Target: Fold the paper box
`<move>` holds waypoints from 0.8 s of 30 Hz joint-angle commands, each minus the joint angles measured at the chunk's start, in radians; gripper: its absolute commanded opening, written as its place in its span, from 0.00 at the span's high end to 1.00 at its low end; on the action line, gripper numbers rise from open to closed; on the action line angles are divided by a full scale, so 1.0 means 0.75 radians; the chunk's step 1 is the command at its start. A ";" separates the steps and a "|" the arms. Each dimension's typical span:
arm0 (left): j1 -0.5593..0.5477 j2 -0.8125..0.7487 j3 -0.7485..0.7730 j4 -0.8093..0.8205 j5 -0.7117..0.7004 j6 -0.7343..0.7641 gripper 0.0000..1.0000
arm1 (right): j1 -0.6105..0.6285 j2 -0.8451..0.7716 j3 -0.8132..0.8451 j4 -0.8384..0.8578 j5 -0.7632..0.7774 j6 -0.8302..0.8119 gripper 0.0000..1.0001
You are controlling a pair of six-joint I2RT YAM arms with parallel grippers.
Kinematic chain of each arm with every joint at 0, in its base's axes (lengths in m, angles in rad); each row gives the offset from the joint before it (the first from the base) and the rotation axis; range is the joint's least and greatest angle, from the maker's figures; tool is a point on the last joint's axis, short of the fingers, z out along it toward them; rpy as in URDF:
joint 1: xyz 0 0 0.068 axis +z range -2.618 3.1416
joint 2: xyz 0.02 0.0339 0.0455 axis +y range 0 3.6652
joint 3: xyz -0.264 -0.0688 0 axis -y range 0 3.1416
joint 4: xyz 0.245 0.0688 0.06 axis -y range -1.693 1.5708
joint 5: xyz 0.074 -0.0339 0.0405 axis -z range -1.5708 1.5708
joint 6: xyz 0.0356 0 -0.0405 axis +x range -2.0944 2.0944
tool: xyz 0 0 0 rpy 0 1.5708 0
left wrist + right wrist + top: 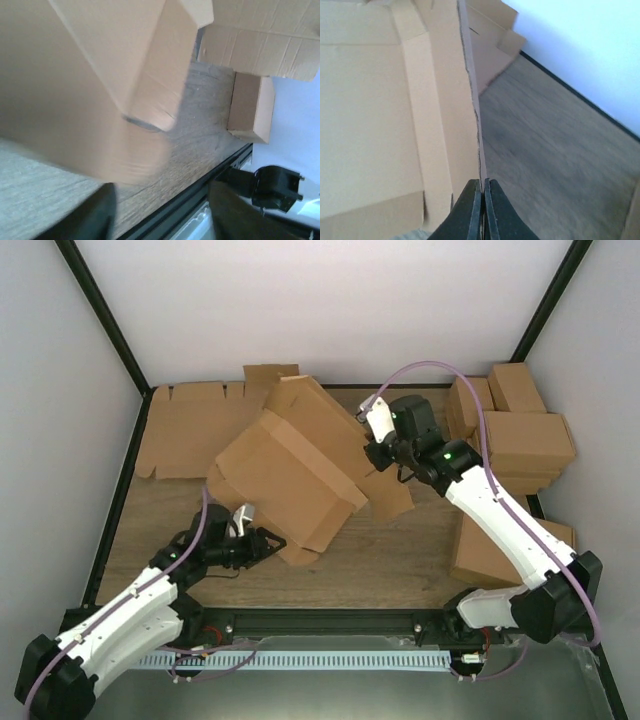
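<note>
At the far left, a bundle of flat notched cardboard sheets [185,435] lies on the wooden table [400,560], pushed toward the back corner. In front of it the left gripper [272,543] reaches in from the near edge toward the low near corner of the paper box [290,475]. In the left wrist view its fingers [95,217] stand apart with bare tabletop between them. The box's corner hangs just ahead of them, blurred (whether it touches a fingertip I cannot tell).

The paper box fills the middle of the table. It is partly folded and tilted, with its broad brown panel facing up and its far end overlapping the flat sheets. A loose flap sticks out on its right side.

There the right gripper [377,458] comes in from the right. Its fingers are pressed together on the thin raw edge of a box panel, which stands upright and runs straight away from the wrist camera.

Further right, several plain cartons [520,430] are stacked against the wall, with one more carton [495,550] near the right arm's base.
</note>
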 commanded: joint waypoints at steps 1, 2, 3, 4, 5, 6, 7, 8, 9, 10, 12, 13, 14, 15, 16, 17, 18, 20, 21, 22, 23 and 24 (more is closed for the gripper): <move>-0.037 0.000 0.119 -0.122 -0.115 0.016 0.31 | 0.016 0.032 0.021 0.191 -0.238 -0.266 0.99; -0.037 -0.003 0.209 -0.245 -0.212 0.071 0.24 | 0.016 0.040 0.021 0.203 -0.239 -0.321 0.99; -0.036 -0.009 0.294 -0.350 -0.318 0.118 0.16 | 0.016 0.049 0.022 0.210 -0.230 -0.361 0.99; -0.035 -0.014 0.368 -0.426 -0.392 0.153 0.09 | 0.016 0.058 0.025 0.216 -0.212 -0.398 0.99; -0.035 -0.019 0.439 -0.473 -0.444 0.189 0.04 | 0.015 0.063 0.028 0.222 -0.192 -0.432 0.99; -0.035 -0.018 0.500 -0.504 -0.478 0.218 0.01 | 0.015 0.069 0.033 0.222 -0.181 -0.469 0.99; -0.035 -0.012 0.562 -0.528 -0.501 0.244 0.00 | 0.017 0.072 0.037 0.217 -0.180 -0.508 0.99; -0.035 0.000 0.614 -0.554 -0.523 0.270 0.00 | 0.016 0.077 0.038 0.215 -0.179 -0.536 0.99; -0.035 0.021 0.678 -0.573 -0.545 0.295 0.00 | 0.015 0.081 0.039 0.215 -0.176 -0.568 0.99; -0.035 0.044 0.742 -0.593 -0.565 0.328 0.00 | 0.015 0.086 0.040 0.212 -0.174 -0.598 0.99; -0.034 0.128 0.879 -0.622 -0.606 0.419 0.00 | 0.016 0.099 0.042 0.203 -0.182 -0.658 0.99; -0.032 0.169 0.955 -0.631 -0.617 0.471 0.00 | 0.016 0.105 0.045 0.199 -0.181 -0.676 0.99; -0.030 0.220 1.035 -0.645 -0.626 0.521 0.00 | 0.016 0.115 0.052 0.196 -0.180 -0.683 0.99; -0.026 0.292 1.126 -0.672 -0.647 0.571 0.00 | 0.016 0.121 0.059 0.193 -0.177 -0.685 0.99; -0.024 0.342 1.213 -0.693 -0.678 0.616 0.00 | 0.015 0.126 0.065 0.191 -0.178 -0.685 0.99; -0.020 0.396 1.301 -0.709 -0.690 0.676 0.00 | 0.015 0.127 0.065 0.191 -0.185 -0.690 0.99; -0.015 0.444 1.375 -0.727 -0.709 0.730 0.00 | 0.020 0.125 0.060 0.192 -0.195 -0.701 0.99; -0.003 0.547 1.525 -0.774 -0.788 0.792 0.00 | 0.040 0.113 0.030 0.193 -0.221 -0.776 0.99; 0.008 0.591 1.584 -0.798 -0.829 0.799 0.00 | 0.060 0.106 0.011 0.174 -0.251 -0.857 0.99; 0.023 0.634 1.663 -0.824 -0.852 0.799 0.00 | 0.080 0.101 -0.011 0.152 -0.278 -0.956 0.99; 0.035 0.665 1.709 -0.846 -0.861 0.802 0.00 | 0.099 0.095 -0.034 0.153 -0.282 -1.016 0.99; 0.045 0.685 1.736 -0.851 -0.862 0.810 0.00 | 0.110 0.094 -0.046 0.164 -0.274 -1.043 0.99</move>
